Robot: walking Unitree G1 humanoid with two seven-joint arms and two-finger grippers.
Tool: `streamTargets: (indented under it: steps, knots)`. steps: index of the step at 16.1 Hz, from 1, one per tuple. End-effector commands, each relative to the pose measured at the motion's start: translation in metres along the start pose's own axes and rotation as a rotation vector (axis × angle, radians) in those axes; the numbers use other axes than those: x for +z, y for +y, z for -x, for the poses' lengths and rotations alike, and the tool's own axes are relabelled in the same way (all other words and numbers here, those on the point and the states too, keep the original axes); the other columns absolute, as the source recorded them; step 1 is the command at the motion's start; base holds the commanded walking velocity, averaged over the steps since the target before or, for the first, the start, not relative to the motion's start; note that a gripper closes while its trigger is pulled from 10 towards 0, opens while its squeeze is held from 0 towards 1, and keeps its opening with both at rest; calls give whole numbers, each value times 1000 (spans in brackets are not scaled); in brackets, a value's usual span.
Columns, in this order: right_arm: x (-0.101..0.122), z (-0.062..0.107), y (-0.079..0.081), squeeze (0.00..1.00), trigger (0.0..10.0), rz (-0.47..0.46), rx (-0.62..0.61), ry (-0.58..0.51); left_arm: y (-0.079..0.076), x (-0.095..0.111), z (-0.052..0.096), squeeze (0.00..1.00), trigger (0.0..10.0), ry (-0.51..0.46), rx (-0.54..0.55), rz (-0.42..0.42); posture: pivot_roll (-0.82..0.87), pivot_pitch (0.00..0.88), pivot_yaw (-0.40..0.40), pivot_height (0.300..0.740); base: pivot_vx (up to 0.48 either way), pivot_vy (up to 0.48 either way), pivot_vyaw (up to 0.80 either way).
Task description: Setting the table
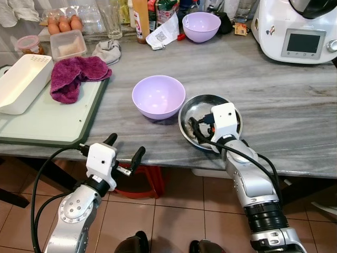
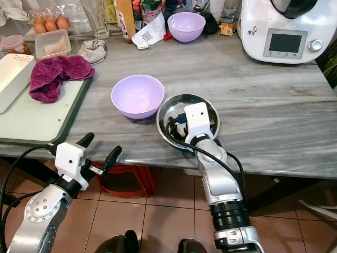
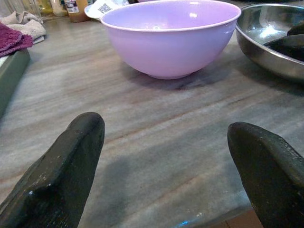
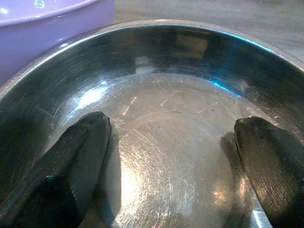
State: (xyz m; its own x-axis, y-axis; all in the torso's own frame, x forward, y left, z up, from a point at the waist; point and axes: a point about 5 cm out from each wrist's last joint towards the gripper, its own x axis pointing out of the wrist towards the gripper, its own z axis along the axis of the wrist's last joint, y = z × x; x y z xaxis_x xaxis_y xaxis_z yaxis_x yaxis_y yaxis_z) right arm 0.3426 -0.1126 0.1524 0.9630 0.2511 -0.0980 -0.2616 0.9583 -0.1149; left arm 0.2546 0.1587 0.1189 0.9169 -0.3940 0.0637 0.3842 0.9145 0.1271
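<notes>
A lilac plastic bowl [image 1: 158,96] stands empty near the middle of the grey marble counter [image 1: 274,105]. Touching its right side is a shallow steel bowl [image 1: 197,108] at the counter's front edge. My right gripper [image 4: 173,137] is open, and both black fingers [image 4: 71,156] rest inside the steel bowl with nothing between them. My left gripper [image 1: 125,146] is open and holds nothing. It hovers just off the counter's front edge and points at the lilac bowl [image 3: 171,38].
A second lilac bowl [image 1: 201,26] stands at the back among bottles. A white kitchen machine [image 1: 295,29] fills the back right corner. On the left, a green board [image 1: 47,124] carries a purple towel [image 1: 76,76] and a white container [image 1: 21,81].
</notes>
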Motion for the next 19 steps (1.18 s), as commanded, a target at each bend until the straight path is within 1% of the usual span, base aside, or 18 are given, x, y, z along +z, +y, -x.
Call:
streamTargets:
  steps: [1,5,8,11,12,13,16,17,19]
  knots:
    - [-2,1,1,0,10000,-33,19,18,0,0,1,0,10000,9,-3,-11,-80,212,43,740,0,0,0]
    - [1,4,-2,0,10000,-59,23,13,0,0,-2,0,10000,6,-6,-8,-90,204,42,740,0,0,0]
    - [6,4,-1,0,10000,-64,41,4,-2,0,-5,0,10000,0,-7,-4,-98,196,40,740,0,0,0]
    - [15,5,1,0,10000,-71,69,-30,-3,0,-7,0,10000,-6,-8,0,-103,190,38,740,0,0,0]
    - [23,7,-1,0,10000,-43,67,-75,-3,0,-8,0,10000,-10,-8,1,-107,187,35,740,0,0,0]
    - [25,9,-3,0,10000,-30,60,-88,-4,-1,-9,0,10000,-11,-6,2,-109,186,34,740,0,0,0]
    - [33,18,-17,0,10000,-28,18,-133,-3,0,-10,0,10000,-23,3,4,-114,183,33,740,0,0,0]
    - [36,23,-24,0,10000,-18,-9,-163,-3,1,-10,0,10000,-30,6,4,-120,178,32,740,0,0,0]
    - [38,30,-36,0,10000,4,-62,-188,-1,7,-10,0,10000,-74,17,14,-126,173,30,740,0,0,0]
